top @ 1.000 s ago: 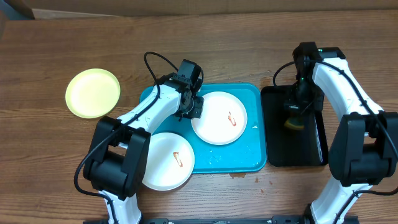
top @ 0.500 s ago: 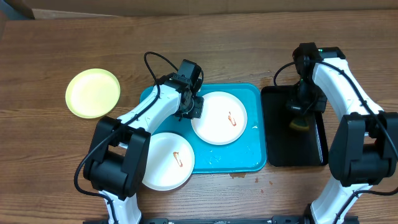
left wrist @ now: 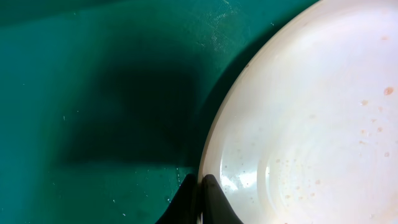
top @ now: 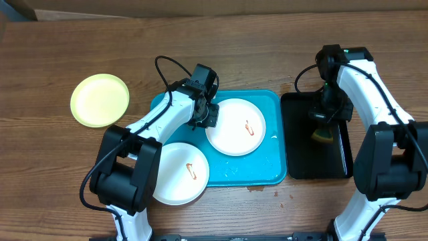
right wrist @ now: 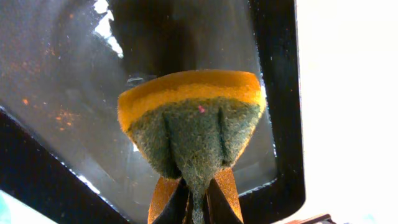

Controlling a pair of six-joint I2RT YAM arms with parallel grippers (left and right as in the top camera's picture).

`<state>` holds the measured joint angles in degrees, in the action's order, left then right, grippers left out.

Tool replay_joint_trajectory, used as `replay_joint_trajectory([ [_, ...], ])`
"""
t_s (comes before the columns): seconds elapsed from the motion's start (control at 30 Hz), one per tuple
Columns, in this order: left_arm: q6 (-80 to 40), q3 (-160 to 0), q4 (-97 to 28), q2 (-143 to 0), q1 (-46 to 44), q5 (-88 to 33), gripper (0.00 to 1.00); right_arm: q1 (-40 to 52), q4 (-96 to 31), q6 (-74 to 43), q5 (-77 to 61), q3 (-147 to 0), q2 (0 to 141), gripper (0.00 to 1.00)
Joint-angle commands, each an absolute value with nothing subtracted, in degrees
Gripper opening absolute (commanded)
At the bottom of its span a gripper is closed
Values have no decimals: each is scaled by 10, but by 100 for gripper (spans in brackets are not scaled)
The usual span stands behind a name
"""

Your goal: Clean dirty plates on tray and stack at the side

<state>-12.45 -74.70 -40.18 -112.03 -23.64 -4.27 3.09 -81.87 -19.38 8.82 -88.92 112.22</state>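
The turquoise tray [top: 271, 171] holds a white plate [top: 235, 127] with a red smear. A second smeared white plate [top: 179, 173] overhangs the tray's near left corner. A yellow-green plate [top: 100, 100] lies on the table at the far left. My left gripper [top: 206, 118] is shut on the left rim of the upper white plate [left wrist: 311, 124], with its fingertips [left wrist: 200, 190] pinched at the edge over the tray [left wrist: 93, 93]. My right gripper [right wrist: 198, 202] is shut on a yellow and green sponge [right wrist: 193, 118] and holds it over the black tray [right wrist: 280, 93].
The narrow black tray [top: 294, 137] lies to the right of the turquoise tray, and the sponge [top: 323, 136] and my right gripper [top: 326, 124] are above it. Its floor looks wet. Small drips mark the wooden table [top: 254, 189] near the tray's front edge.
My right gripper has shifted the sponge slightly right and nearer over the black tray. The left arm and the plates have not moved.
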Motion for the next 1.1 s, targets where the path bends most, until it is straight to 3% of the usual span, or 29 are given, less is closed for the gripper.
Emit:
replay_joint_trajectory([
  [0.0, -124, -745, -403, -1131, -240, -46, 4, 33, -816, -175, 47, -905, 1098, 4],
  [0.7, -124, -745, -404, -1131, -240, -46, 4, 39, -848, -147, 9, -923, 1098, 4],
  [1.07, -124, -745, -403, -1131, -240, -46, 4, 113, -831, -147, -78, -967, 1098, 4],
])
